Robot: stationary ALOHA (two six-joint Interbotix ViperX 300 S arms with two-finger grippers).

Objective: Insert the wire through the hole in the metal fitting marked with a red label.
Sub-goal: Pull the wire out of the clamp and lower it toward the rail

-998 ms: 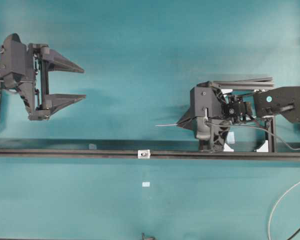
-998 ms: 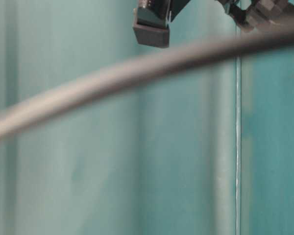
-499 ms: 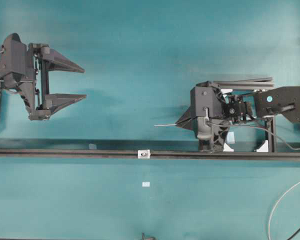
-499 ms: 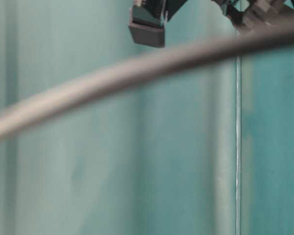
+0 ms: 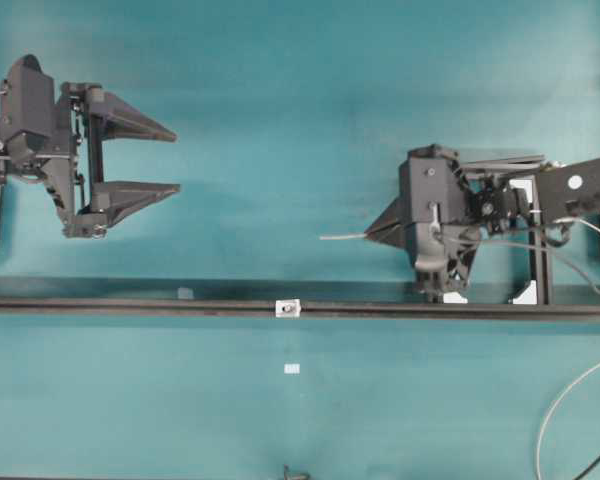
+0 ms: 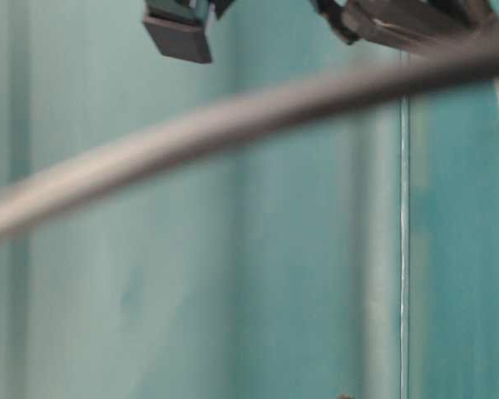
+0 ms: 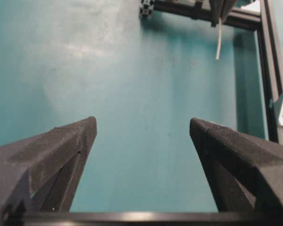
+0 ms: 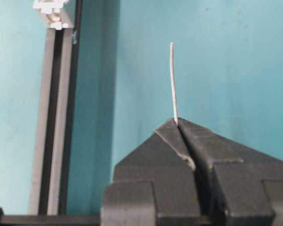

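Observation:
My right gripper (image 5: 372, 235) is shut on the wire (image 5: 342, 237), a thin silver strand sticking out to the left beyond its fingertips. In the right wrist view the wire (image 8: 172, 82) rises straight from the closed gripper (image 8: 177, 121). The metal fitting (image 5: 288, 309) is a tiny silvery block on the black rail (image 5: 130, 305), below and left of the wire's tip. It also shows at the top left of the right wrist view, as the fitting (image 8: 52, 10). Its hole is too small to make out, and no red label shows. My left gripper (image 5: 176, 161) is open and empty, far left.
A small white tag (image 5: 292, 369) lies on the teal mat below the rail. A black frame (image 5: 540, 260) stands behind the right arm. A white cable (image 5: 560, 400) curves at the lower right. A blurred thick cable (image 6: 233, 125) crosses the table-level view.
My right gripper has moved slightly right and away from the rail, carrying the wire with it. The left gripper shifted a little up and right, still open.

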